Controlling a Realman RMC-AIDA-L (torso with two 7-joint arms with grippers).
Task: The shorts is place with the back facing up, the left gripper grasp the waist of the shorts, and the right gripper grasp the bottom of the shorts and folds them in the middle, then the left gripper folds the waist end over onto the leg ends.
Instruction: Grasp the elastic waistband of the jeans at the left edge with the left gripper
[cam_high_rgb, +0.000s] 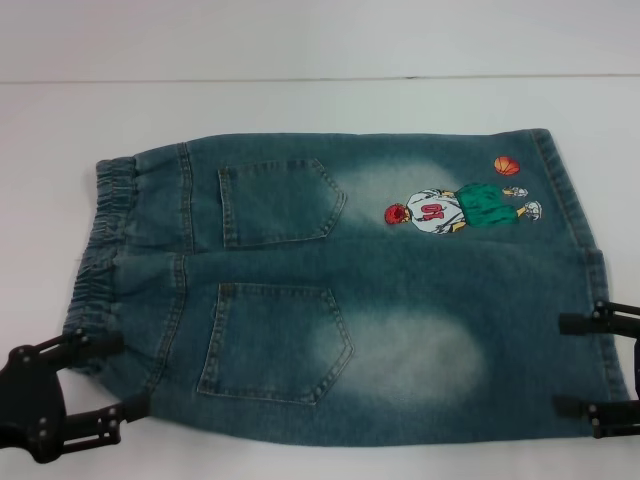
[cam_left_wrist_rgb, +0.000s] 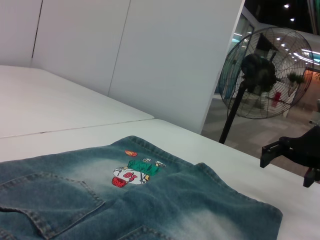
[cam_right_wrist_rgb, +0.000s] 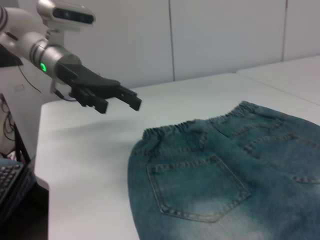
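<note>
The shorts (cam_high_rgb: 340, 290) lie flat on the white table, back up, with two patch pockets showing. The ruffled waist (cam_high_rgb: 100, 240) is at the left; the straight bottom of the shorts, the leg ends (cam_high_rgb: 590, 250), is at the right, near the embroidered player (cam_high_rgb: 460, 207). My left gripper (cam_high_rgb: 112, 375) stands open at the near corner of the waist. In the right wrist view the left gripper (cam_right_wrist_rgb: 120, 104) hovers above the table beside the waist (cam_right_wrist_rgb: 175, 129), holding nothing. My right gripper (cam_high_rgb: 575, 365) stands open over the near hem corner. It also shows in the left wrist view, where the right gripper (cam_left_wrist_rgb: 290, 165) is clear of the cloth.
The white table (cam_high_rgb: 300, 110) has a seam running across its far side. A white wall panel (cam_left_wrist_rgb: 170, 55) and a black standing fan (cam_left_wrist_rgb: 262, 75) lie beyond the table. A keyboard (cam_right_wrist_rgb: 10, 180) sits below the table's edge.
</note>
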